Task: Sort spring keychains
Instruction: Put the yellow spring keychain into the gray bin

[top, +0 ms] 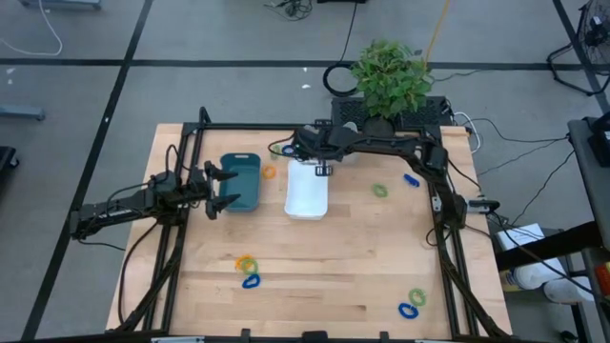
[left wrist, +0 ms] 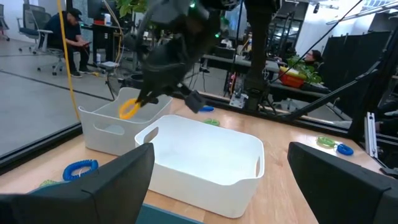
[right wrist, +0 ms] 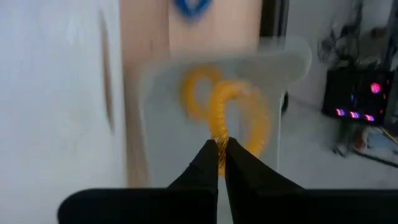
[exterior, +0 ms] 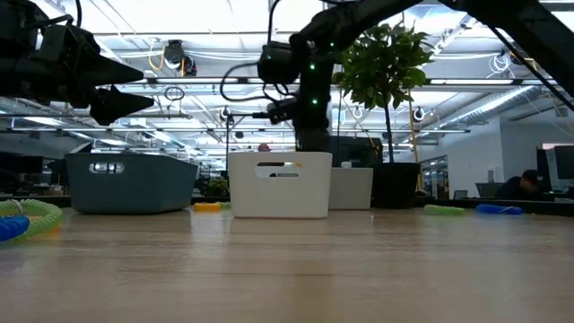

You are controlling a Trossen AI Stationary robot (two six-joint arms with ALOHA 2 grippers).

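My right gripper point(right wrist: 221, 149) reaches across the table's far side point(top: 297, 145). It is shut on an orange-yellow spring keychain point(right wrist: 239, 118), above a pale tray point(left wrist: 102, 127) that holds another orange keychain point(right wrist: 194, 90). My left gripper point(left wrist: 221, 146) is open and hovers at the teal tray point(top: 241, 181), touching nothing. Other keychains lie flat on the table: an orange one point(top: 269, 172) between the teal and white trays, a green one point(top: 380, 191) and a blue one point(top: 411, 178) to the right. More lie near the front point(top: 248, 272) point(top: 412, 303). My right gripper pinches the orange-yellow keychain by one stretch of its coil point(right wrist: 219, 134), between the two fingertips point(left wrist: 146, 98). The fingers slant down from above. The loop is lifted clear and sticks out past the tips over the pale tray.
A white tray point(top: 307, 192) stands right of the teal tray, with the pale tray just beyond it under the right arm. A potted plant point(top: 389, 74) stands at the far edge. Black frame rails point(top: 181, 152) run along both table sides. Bare wood lies in the middle and near part.
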